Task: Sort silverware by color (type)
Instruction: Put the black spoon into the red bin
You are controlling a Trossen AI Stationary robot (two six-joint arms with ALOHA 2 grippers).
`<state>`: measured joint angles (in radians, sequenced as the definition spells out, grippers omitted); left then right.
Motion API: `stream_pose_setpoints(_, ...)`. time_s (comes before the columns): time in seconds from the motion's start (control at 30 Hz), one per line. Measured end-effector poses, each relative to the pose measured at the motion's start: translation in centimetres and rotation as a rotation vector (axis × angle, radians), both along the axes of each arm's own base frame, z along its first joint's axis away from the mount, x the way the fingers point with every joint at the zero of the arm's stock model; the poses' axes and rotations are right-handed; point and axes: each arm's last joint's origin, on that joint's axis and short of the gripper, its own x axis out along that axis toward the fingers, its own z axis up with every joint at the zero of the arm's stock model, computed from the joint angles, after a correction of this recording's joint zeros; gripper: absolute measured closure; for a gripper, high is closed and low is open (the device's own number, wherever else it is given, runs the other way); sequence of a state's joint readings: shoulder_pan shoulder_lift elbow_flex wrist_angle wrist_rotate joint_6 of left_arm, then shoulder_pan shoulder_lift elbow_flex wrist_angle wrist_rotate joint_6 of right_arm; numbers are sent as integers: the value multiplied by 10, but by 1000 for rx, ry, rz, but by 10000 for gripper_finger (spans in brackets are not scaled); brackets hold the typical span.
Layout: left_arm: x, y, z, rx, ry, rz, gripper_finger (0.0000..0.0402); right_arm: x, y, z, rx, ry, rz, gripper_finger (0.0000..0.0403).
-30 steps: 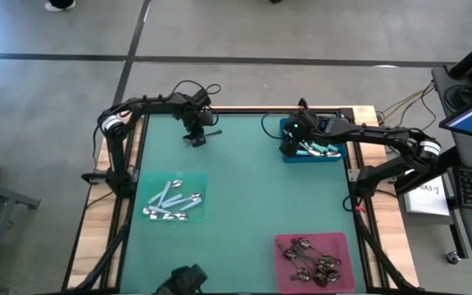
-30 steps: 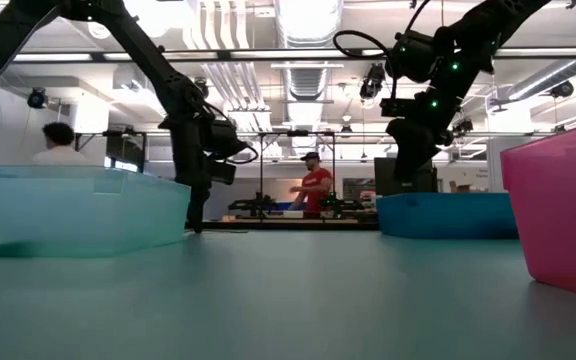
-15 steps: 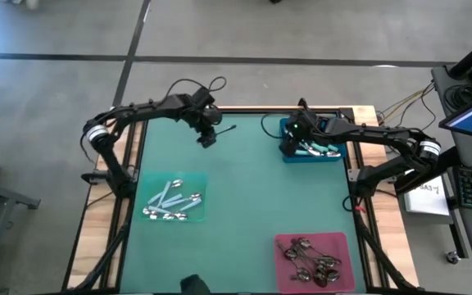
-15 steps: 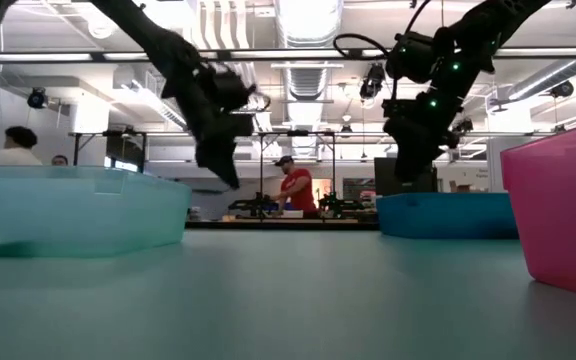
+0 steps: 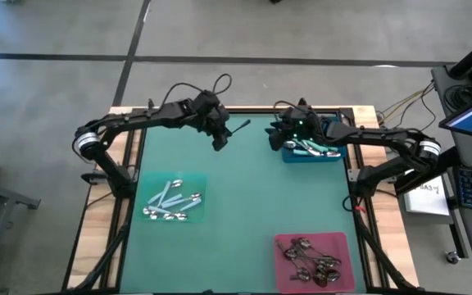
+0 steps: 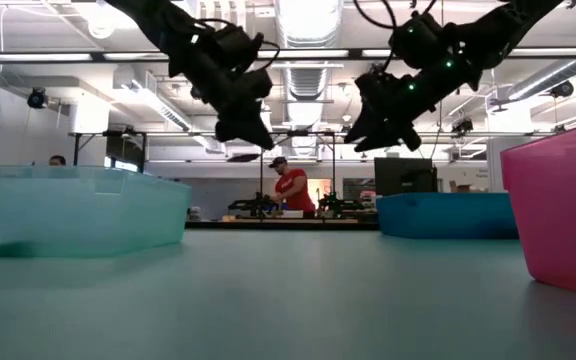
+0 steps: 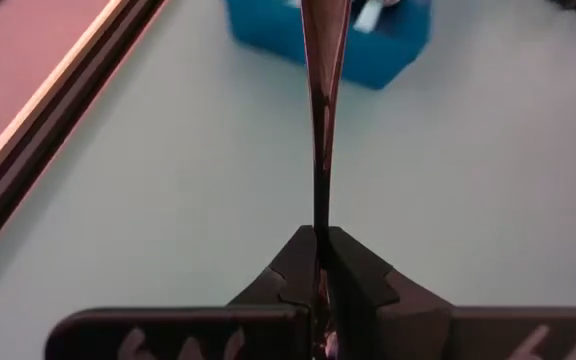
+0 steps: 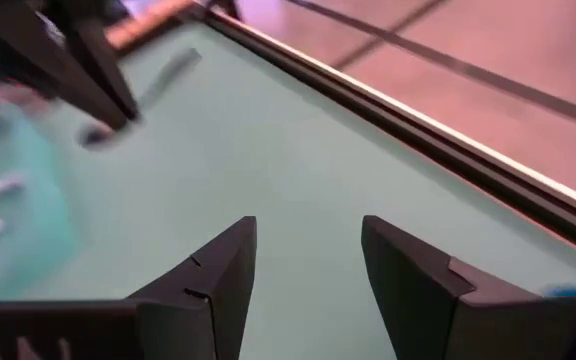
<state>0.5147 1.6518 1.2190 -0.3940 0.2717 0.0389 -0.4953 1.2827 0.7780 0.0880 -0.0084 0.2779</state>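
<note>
My left gripper hangs above the table's far middle, shut on a dark spoon that pokes out toward the blue tray. My right gripper is open in the air just left of that tray, facing the left gripper; its fingers hold nothing. In the low view both grippers are well above the tabletop. Teal-handled spoons lie in the blue tray, pale-blue ones in the teal tray, dark metal ones in the pink tray. My left gripper pinches the dark spoon's narrow end between its two fingers. The spoon shows edge-on and runs straight out in line with the fingers, its wider end pointing toward the blue tray. It is lifted clear of the table.
The teal tray sits near the table's left edge, the pink tray at the near right and the blue tray at the far right. Bare green tabletop lies between them. People show in the room beyond.
My left gripper has risen from the tabletop near the far left and moved right, tipping its fingers up and lifting the dark spoon clear. My right gripper has left the blue tray, risen, and swung left toward the left gripper.
</note>
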Motion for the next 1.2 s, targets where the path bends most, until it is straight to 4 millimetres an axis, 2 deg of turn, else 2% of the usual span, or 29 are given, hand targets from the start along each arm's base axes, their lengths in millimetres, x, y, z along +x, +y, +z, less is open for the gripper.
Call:
stream_pose_setpoints(0.3, 20, -12, 13, 69, -167, -26, 402, 10, 3, -1, -8, -172, 71, 229)
stream_pose_setpoints(0.57, 29, -22, 16, 212, -158, 133, 402, 25, 6, 6, -54, -340, 153, 229)
stream_pose_setpoints(0.87, 40, -46, 20, 360, -154, 218, 402, 26, 3, 6, -126, -344, 104, 229)
stream_pose_setpoints(1.2, 44, -50, 24, 368, -198, 222, 402, 27, 2, 11, -153, -378, 103, 229)
